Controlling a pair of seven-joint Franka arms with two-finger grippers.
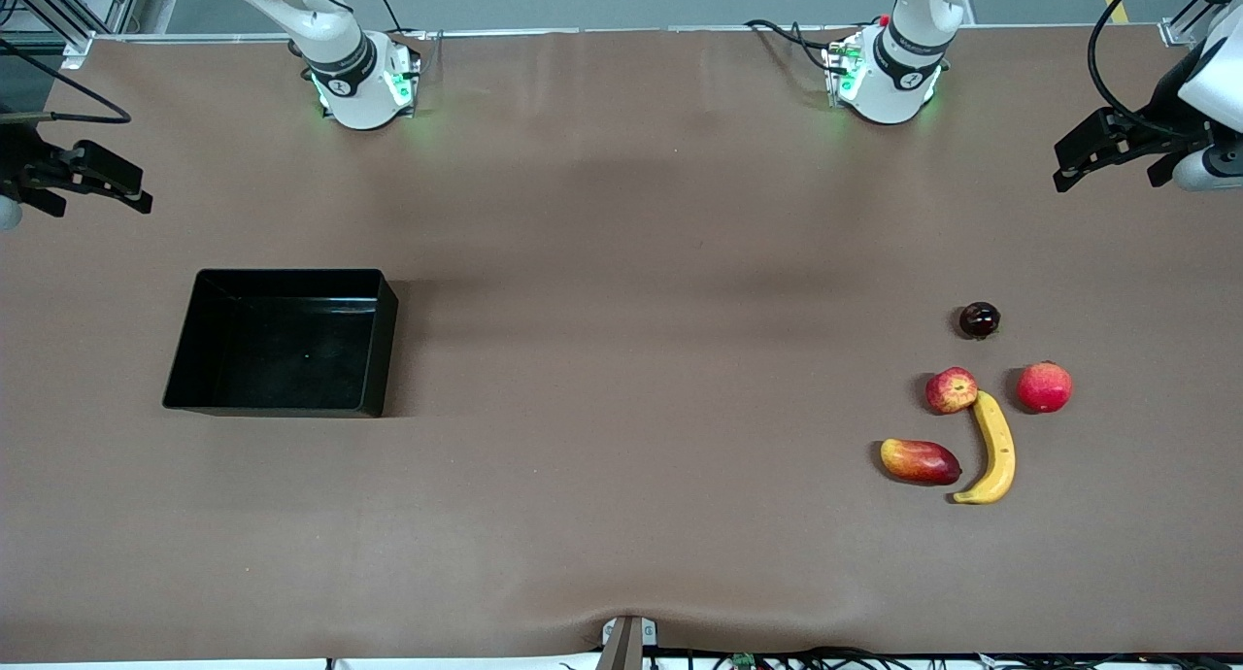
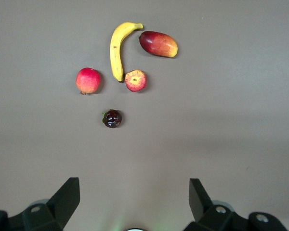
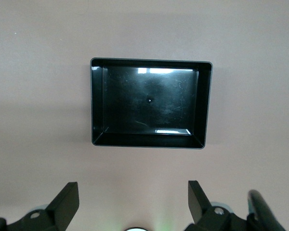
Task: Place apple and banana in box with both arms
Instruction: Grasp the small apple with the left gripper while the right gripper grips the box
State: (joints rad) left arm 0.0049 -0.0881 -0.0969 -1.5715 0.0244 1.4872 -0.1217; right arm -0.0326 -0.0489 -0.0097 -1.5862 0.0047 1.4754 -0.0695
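Wrist views: left tool (image 2: 131, 202) spread wide, empty, right tool (image 3: 130, 204) likewise.

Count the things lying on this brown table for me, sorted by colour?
Red or red-yellow: 3, the apple, a pinkish-red round fruit, a mango-like fruit
Yellow: 1, the banana
Dark, nearly black: 1, a small round fruit
Black: 1, the box, with nothing in it
Total: 6

Streaked red apple (image 1: 951, 390) touching the curved yellow banana (image 1: 994, 449) at its 11 o'clock tip; empty black box (image 1: 200, 371) well apart on the bench (image 1: 621, 456).
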